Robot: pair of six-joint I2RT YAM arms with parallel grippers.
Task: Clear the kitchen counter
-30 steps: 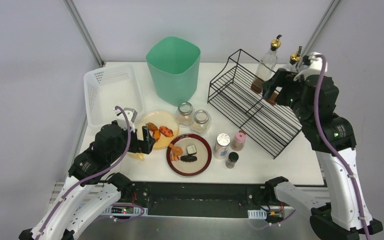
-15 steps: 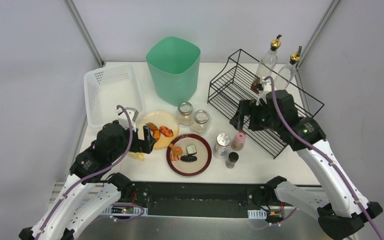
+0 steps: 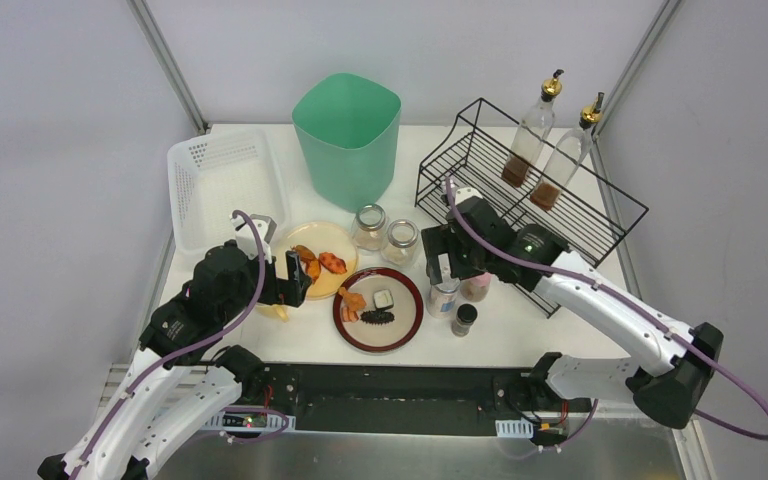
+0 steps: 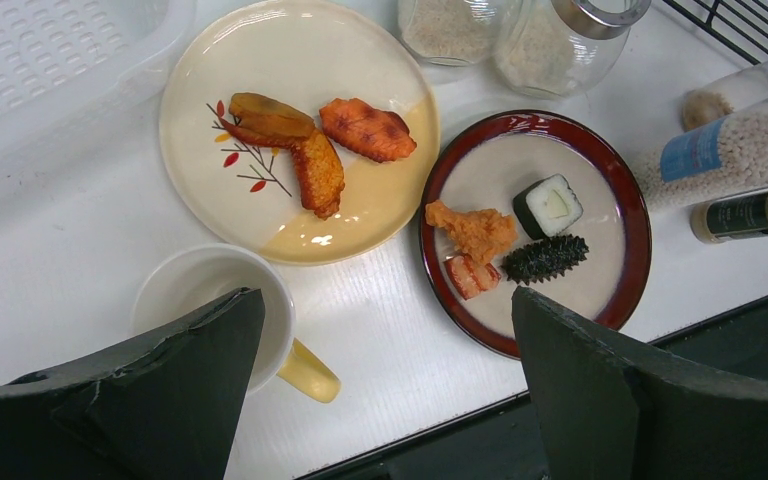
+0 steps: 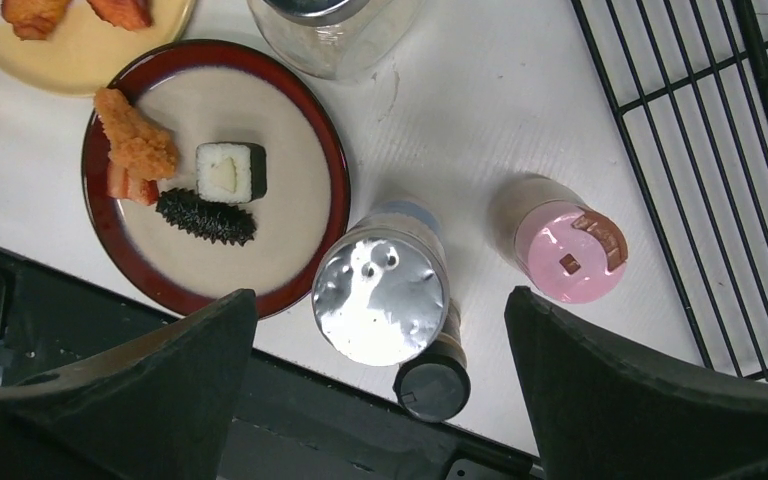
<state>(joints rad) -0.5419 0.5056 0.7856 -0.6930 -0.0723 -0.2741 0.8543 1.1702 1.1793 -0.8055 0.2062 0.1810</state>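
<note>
The white kitchen counter [image 3: 552, 336] holds a cream plate [image 4: 290, 60] with fried pieces, a red-rimmed plate [image 4: 500, 170] with sushi bits and a white mug [image 4: 200, 290] with a yellow handle. My left gripper [image 4: 385, 300] hangs open above the counter between mug and red plate, holding nothing. My right gripper [image 5: 380, 295] is open and hovers over the silver-lidded shaker [image 5: 380, 300]. A pink-lidded shaker [image 5: 568, 250] stands to its right and a black-capped bottle [image 5: 432, 388] just in front. From above, the right gripper [image 3: 440, 262] partly covers the silver shaker [image 3: 444, 292].
Two glass jars [image 3: 369, 226] [image 3: 401, 240] stand behind the plates. A green bin [image 3: 347, 135] is at the back centre and a white perforated basket [image 3: 222, 185] at back left. A black wire rack [image 3: 520, 215] at right holds two oil bottles [image 3: 530, 135] [image 3: 560, 160].
My right arm swung from the oil bottles at the rack's back down and left to above the shakers, its jaws opening wider. The left arm has not moved.
</note>
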